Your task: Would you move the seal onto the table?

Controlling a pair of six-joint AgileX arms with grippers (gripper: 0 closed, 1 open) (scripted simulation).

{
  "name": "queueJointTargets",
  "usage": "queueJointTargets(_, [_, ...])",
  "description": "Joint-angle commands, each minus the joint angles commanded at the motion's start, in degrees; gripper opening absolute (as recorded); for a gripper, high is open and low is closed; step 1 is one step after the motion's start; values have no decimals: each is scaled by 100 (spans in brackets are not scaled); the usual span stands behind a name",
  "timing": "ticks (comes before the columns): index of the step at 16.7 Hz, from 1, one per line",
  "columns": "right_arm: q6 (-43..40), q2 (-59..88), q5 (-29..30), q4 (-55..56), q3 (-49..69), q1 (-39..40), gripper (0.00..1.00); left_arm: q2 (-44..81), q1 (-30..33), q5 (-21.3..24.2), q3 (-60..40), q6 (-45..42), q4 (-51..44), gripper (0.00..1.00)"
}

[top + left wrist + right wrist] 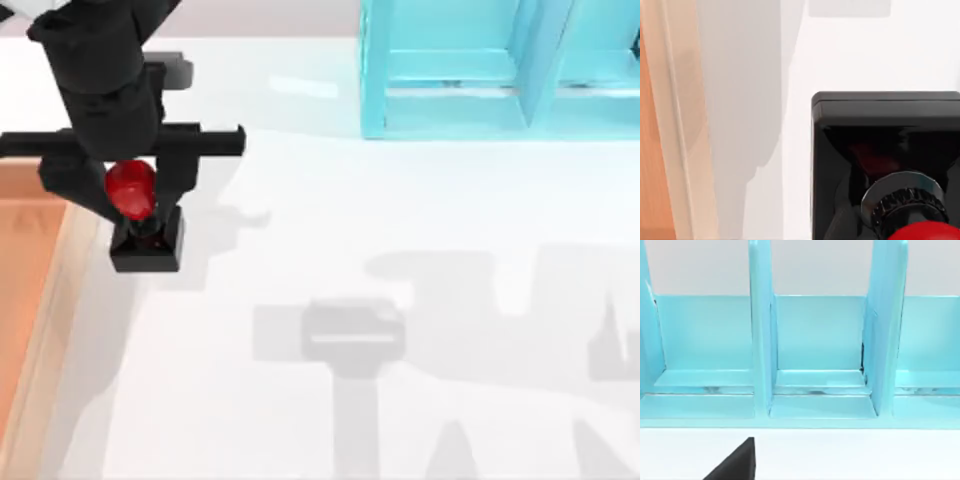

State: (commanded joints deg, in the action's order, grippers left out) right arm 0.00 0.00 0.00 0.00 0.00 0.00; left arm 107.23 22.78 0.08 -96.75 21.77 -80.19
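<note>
The seal (148, 246) stands upright over the white table (400, 230), just right of the wooden tray's rim. Its black square base (885, 107) and red knob (130, 188) show in the top view and, close up, in the left wrist view. My left gripper (128, 205) comes down from above, with a black finger pressed against each side of the red knob, shut on it. I cannot tell whether the base touches the table. A black part of my right gripper (735, 465) points at the shelf unit.
The light wooden tray (35, 300) runs along the table's left side, its rim next to the seal. A turquoise shelf unit (500, 70) with open compartments stands at the back right. Arm shadows lie across the table's middle and right.
</note>
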Motion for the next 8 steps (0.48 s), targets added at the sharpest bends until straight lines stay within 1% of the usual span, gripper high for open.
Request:
queueJointTargets(3, [0, 0, 0, 0, 0, 0, 100, 1089, 650, 35, -612, 668, 463, 0])
queueJointTargets(5, [0, 0, 0, 0, 0, 0, 100, 1535, 1024, 38, -904, 981, 704, 0])
queueJointTargets(8, [0, 0, 0, 0, 0, 0, 100, 1767, 1228, 0, -1033, 1161, 804, 0])
